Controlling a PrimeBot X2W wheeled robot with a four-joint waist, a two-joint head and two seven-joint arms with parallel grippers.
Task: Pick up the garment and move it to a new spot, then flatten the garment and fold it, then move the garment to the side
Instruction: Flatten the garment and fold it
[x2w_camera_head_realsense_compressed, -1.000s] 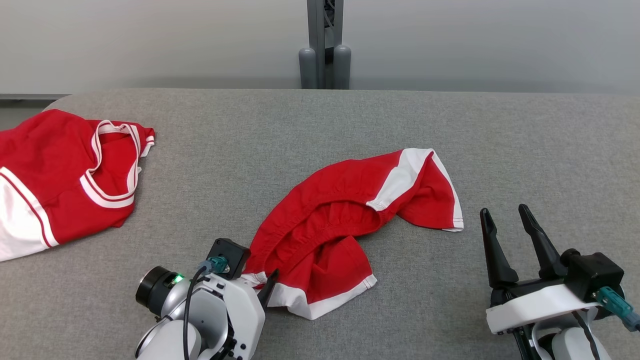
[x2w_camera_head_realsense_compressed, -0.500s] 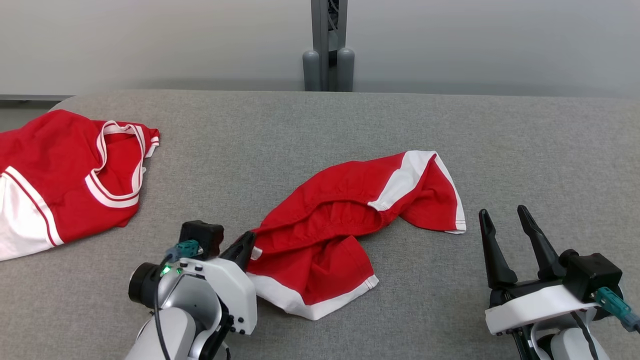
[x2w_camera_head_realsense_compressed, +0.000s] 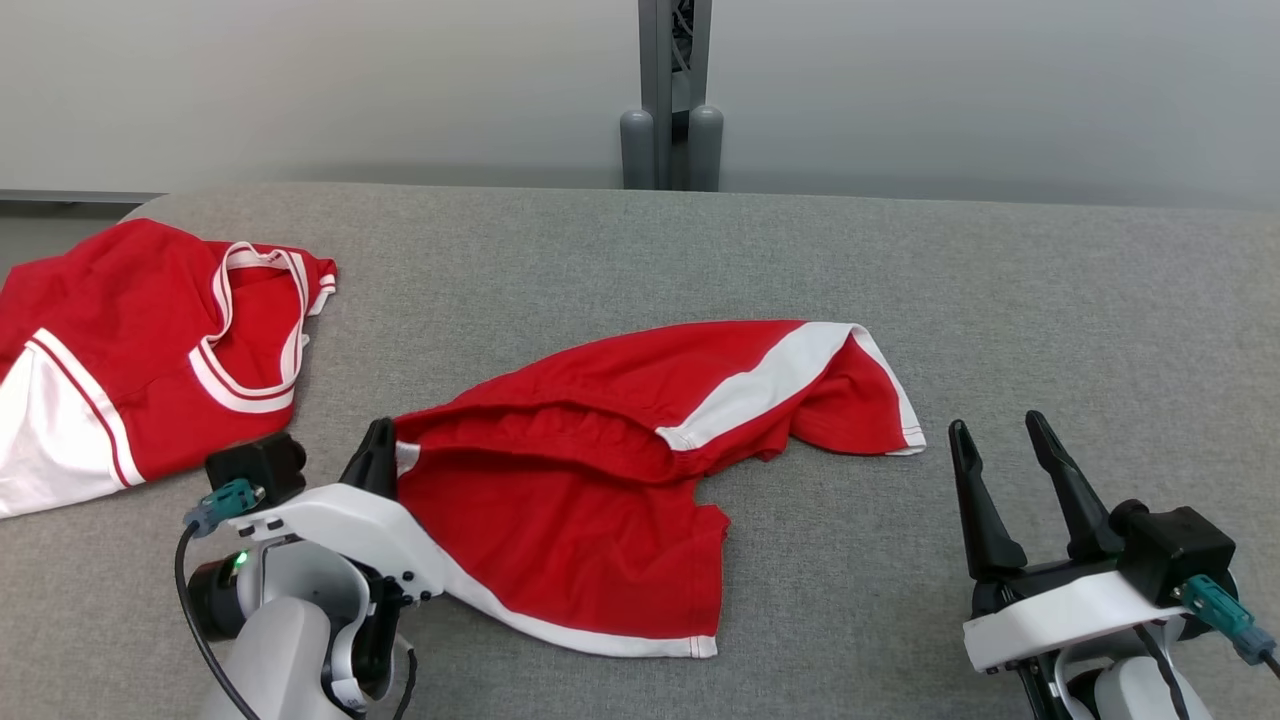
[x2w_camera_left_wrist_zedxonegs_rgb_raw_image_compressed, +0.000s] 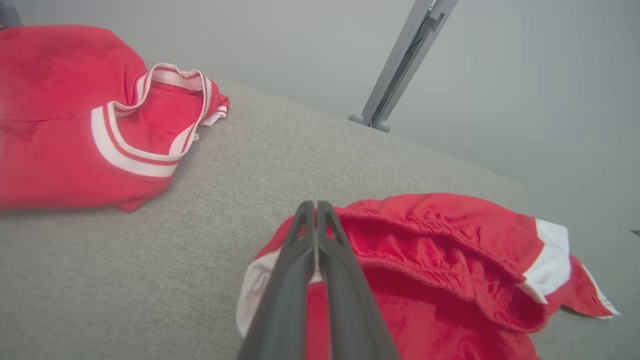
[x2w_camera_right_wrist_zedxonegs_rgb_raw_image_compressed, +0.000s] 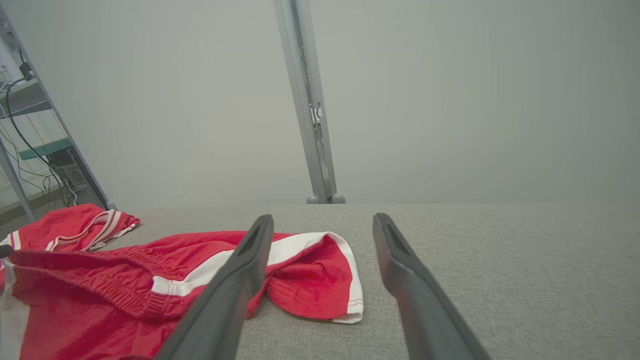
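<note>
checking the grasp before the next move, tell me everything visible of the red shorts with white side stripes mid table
The red shorts with white side stripes look like soft knit cloth, with a gathered elastic waistband and white-edged leg hems. They lie rumpled and partly spread on the grey fabric-covered table, one leg twisted off to the right. The left gripper is shut on their left end, at the white stripe by the waistband; the open right gripper stands clear of them.
</note>
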